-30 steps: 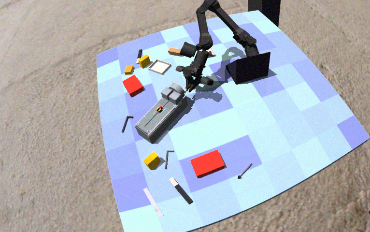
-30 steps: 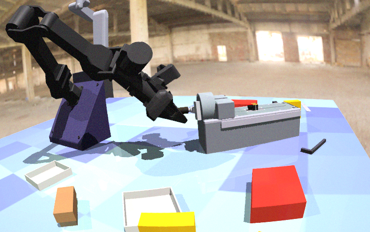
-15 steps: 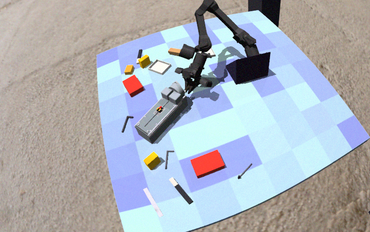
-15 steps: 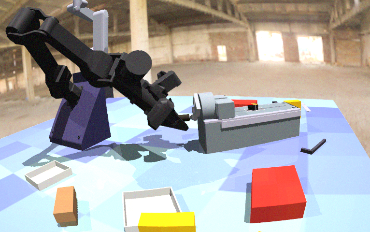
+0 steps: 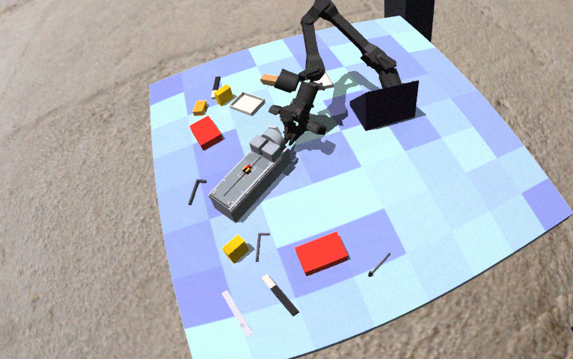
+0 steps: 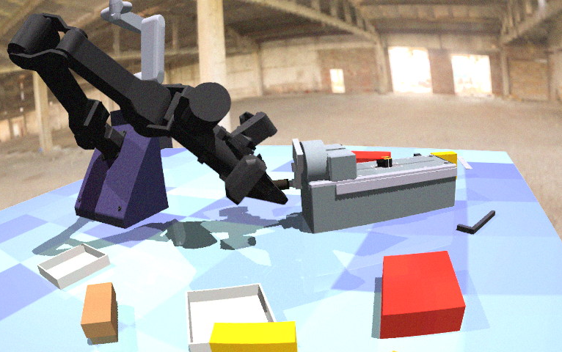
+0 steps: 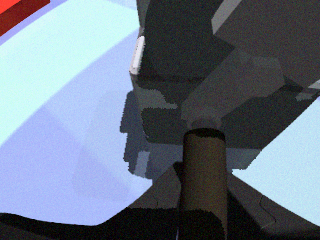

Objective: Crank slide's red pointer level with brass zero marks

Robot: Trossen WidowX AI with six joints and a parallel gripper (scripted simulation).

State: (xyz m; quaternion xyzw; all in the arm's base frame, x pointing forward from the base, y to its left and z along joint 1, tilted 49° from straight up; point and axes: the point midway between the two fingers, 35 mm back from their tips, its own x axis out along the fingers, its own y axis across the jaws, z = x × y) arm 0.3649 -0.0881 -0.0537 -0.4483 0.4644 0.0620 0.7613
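The grey machine (image 5: 230, 191) (image 6: 380, 201) lies on the checked table; its slide runs along the top. The slide's red pointer (image 5: 248, 166) sits about midway along the slide, with a brass mark right beside it. In the exterior view the pointer's knob (image 6: 382, 162) shows on top of the machine. The round crank disc (image 5: 272, 133) (image 6: 315, 158) is at the machine's near end, high above the table. My gripper (image 5: 288, 138) (image 6: 276, 190) (image 7: 195, 171) is shut on the crank's dark handle (image 6: 282, 182) (image 7: 203, 167), which sticks out from the disc's lower part.
Red blocks (image 5: 206, 132) (image 5: 321, 252), yellow blocks (image 5: 223, 94) (image 5: 235, 247), an orange block (image 5: 199, 107) and a white tray (image 5: 247, 102) lie around the machine. Allen keys (image 5: 196, 190) (image 5: 260, 244) lie to its left and front. The arm's dark base (image 5: 387, 106) (image 6: 122, 187) stands behind.
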